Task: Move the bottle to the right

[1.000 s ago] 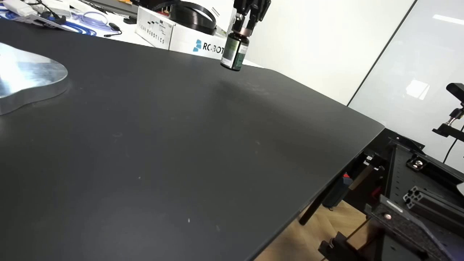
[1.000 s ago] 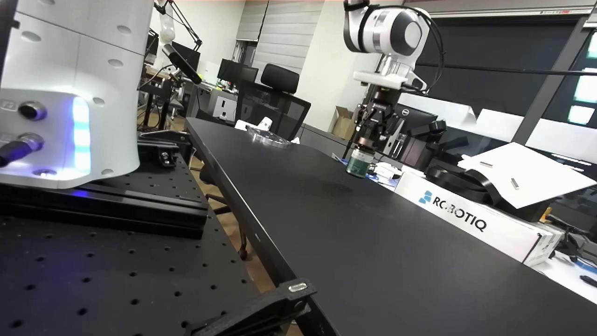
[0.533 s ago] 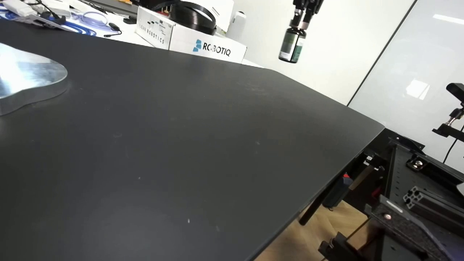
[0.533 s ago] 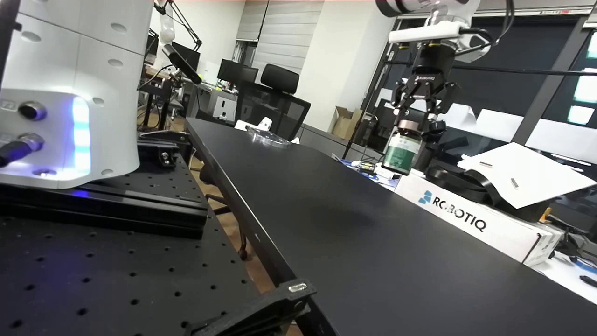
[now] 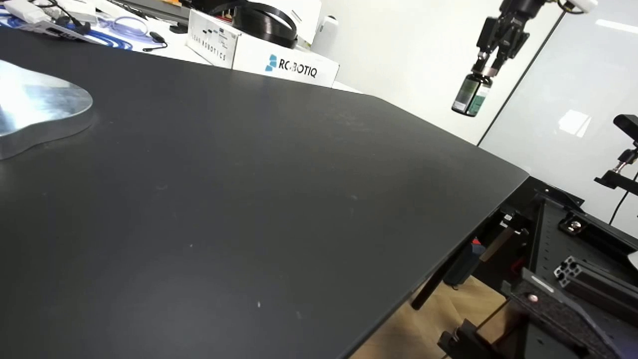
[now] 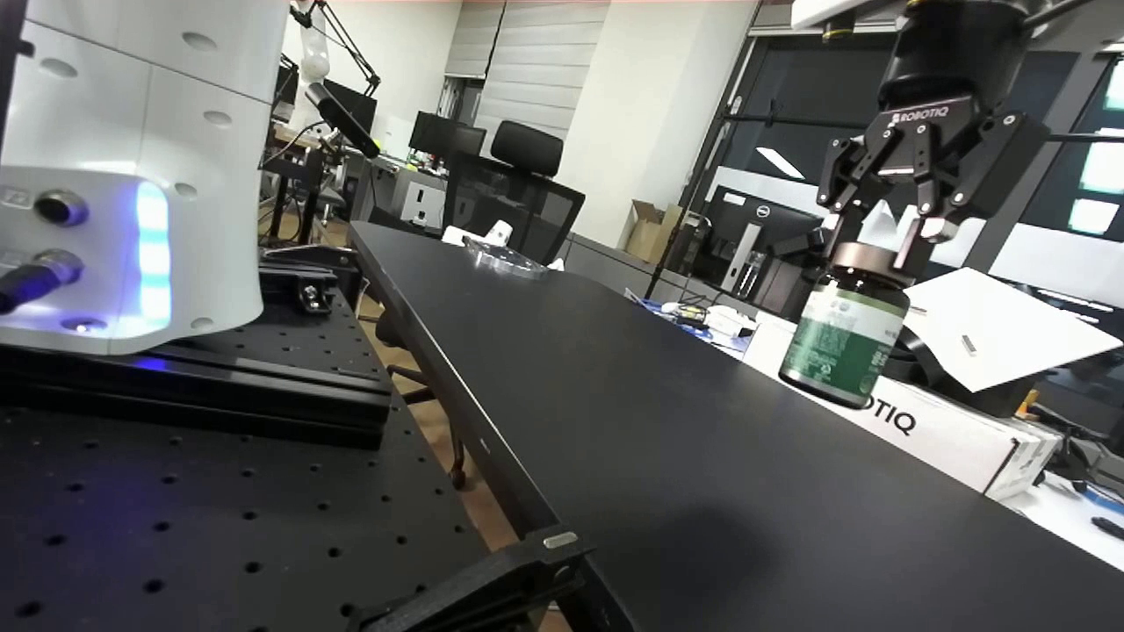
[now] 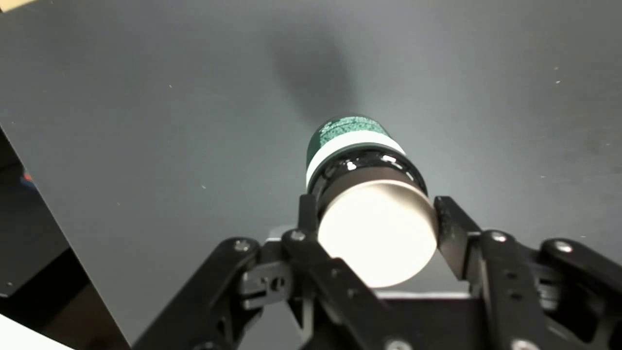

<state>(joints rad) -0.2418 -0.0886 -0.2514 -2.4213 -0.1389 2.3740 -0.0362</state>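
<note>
The bottle (image 5: 471, 94) is small and dark with a green and white label. It hangs tilted in the air above the black tabletop (image 5: 224, 199). It also shows large in an exterior view (image 6: 843, 338) and in the wrist view (image 7: 347, 133). My gripper (image 6: 874, 259) is shut on the bottle's cap, one finger on each side. In the wrist view the gripper (image 7: 375, 209) has both fingertips against the cap, whose top looks washed-out white. The bottle's base does not touch the table; a shadow lies on the tabletop below it.
A white Robotiq box (image 5: 284, 65) stands along the table's far side and shows behind the bottle in an exterior view (image 6: 966, 448). A shiny, curved-edged object (image 5: 40, 99) lies on the tabletop. A black perforated bench (image 6: 219, 509) carries the robot base beside the table edge.
My gripper has carried the bottle to the right in both exterior views. Over the last half second it also sits lower in both, and looks larger in the view that shows the robot base.
</note>
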